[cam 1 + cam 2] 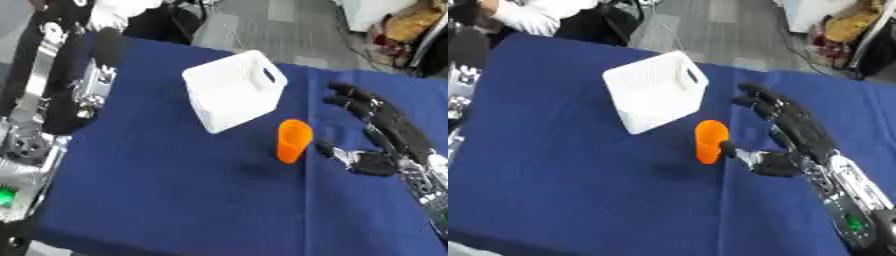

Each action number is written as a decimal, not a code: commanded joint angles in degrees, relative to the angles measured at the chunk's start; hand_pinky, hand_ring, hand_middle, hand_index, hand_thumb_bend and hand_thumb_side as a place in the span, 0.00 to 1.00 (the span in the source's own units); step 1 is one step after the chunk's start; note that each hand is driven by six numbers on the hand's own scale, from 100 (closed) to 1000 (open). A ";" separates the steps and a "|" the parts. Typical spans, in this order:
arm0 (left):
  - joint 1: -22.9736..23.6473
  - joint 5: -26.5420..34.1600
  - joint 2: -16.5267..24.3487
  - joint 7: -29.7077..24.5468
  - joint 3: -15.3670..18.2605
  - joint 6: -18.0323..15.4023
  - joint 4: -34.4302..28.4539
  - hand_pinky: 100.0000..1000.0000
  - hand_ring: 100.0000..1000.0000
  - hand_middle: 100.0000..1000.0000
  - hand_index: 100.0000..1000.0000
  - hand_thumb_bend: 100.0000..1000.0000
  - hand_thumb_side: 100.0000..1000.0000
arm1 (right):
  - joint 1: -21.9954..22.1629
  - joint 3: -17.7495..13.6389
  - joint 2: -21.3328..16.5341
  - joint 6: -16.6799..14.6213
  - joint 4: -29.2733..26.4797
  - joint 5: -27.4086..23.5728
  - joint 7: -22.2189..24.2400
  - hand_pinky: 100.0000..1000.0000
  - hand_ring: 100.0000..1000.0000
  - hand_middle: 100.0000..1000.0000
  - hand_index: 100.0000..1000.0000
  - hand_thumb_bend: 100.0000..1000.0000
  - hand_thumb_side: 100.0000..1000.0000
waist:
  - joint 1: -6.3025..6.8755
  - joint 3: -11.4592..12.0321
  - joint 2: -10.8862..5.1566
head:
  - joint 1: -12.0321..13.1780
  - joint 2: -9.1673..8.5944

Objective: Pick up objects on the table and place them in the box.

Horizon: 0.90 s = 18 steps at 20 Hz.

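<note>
We see the small orange plastic cup [294, 140] standing on the dark-blue tablecloth [175, 190], just in front of the white perforated plastic box [234, 90]. Our black right hand [791, 135] is spread open beside it w/ fingers straight, thumb tip near the cup, holding nothing. Left arm [52, 100] runs along the left edge; its hand is raised and open.

a table w/ dark blue cloth [175, 190] carries a white perforated box [234, 90] near its middle & an upright orange cup [293, 140] just beside it, toward the front-right.
</note>
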 commanded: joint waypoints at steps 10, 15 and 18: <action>-1.21 0.71 0.18 -0.42 -0.16 -0.31 -0.83 1.00 0.87 0.97 0.87 0.05 0.80 | -4.27 0.91 1.48 -1.25 5.79 2.98 -0.97 0.83 0.83 0.91 0.86 0.47 1.00 | 0.32 0.48 -0.38 | -0.81 -1.43; -1.56 0.89 0.02 -0.51 -0.21 -0.40 -0.83 1.00 0.87 0.97 0.87 0.05 0.80 | -5.77 1.26 1.91 -1.58 7.62 3.76 -0.77 0.83 0.84 0.92 0.86 0.47 1.00 | 0.30 0.75 -0.25 | -0.91 -1.56; -1.81 0.95 -0.09 -0.52 -0.22 -0.45 -0.83 1.00 0.87 0.97 0.87 0.05 0.80 | -6.88 1.45 2.31 -1.54 8.71 3.81 -0.49 0.83 0.84 0.92 0.87 0.46 1.00 | 0.32 0.93 -0.03 | -0.94 -1.83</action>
